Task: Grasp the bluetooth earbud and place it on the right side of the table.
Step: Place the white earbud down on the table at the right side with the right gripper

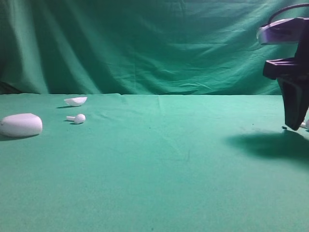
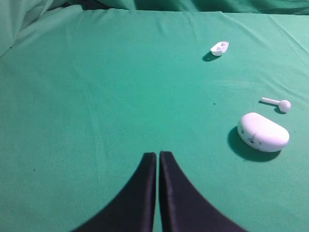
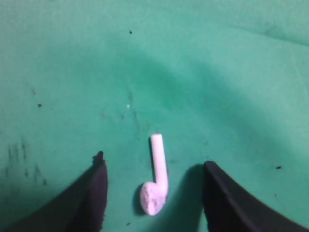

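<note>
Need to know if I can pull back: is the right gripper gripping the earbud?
No. In the right wrist view the earbud lies on the green table between the right gripper's spread fingers, touching neither.

Light is soft and even, fairly dim, with a green cast from the cloth. In the exterior high view a broad blurred shadow lies on the desk (image 1: 159, 183) at four o'clock, under the right tool (image 1: 295, 126). The white case (image 2: 263, 131) in the left wrist view throws a dark shadow toward eight o'clock. The right wrist view is soft and grainy, its lower corners darkest. No glare.
</note>
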Controlling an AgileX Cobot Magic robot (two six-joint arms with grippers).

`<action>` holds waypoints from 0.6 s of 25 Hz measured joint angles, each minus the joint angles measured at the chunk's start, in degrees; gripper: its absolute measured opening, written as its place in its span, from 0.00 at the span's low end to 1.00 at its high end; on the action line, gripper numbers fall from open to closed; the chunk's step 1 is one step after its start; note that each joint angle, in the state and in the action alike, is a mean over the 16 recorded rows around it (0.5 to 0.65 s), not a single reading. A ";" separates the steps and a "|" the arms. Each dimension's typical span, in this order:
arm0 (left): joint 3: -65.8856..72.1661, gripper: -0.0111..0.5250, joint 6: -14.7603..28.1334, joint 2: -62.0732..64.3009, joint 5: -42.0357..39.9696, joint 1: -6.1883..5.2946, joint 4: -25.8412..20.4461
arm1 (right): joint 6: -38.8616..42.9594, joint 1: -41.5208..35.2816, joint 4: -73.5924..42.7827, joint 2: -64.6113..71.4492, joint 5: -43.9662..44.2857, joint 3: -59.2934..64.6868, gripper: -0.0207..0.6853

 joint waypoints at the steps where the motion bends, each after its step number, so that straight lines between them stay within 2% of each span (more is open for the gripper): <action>1: 0.00 0.02 0.00 0.00 0.00 0.00 0.00 | 0.01 0.00 0.15 -0.93 0.53 -0.10 0.51; 4: 0.00 0.02 0.00 0.00 0.00 0.00 0.00 | 0.03 0.00 0.92 -5.10 2.69 -0.39 0.53; 6: 0.00 0.02 0.00 0.00 0.00 0.00 0.00 | 0.04 0.00 1.66 -9.08 4.58 -0.59 0.50; 15: 0.00 0.02 0.00 0.00 0.00 0.00 0.00 | 0.08 0.00 5.77 -37.47 12.67 0.98 0.19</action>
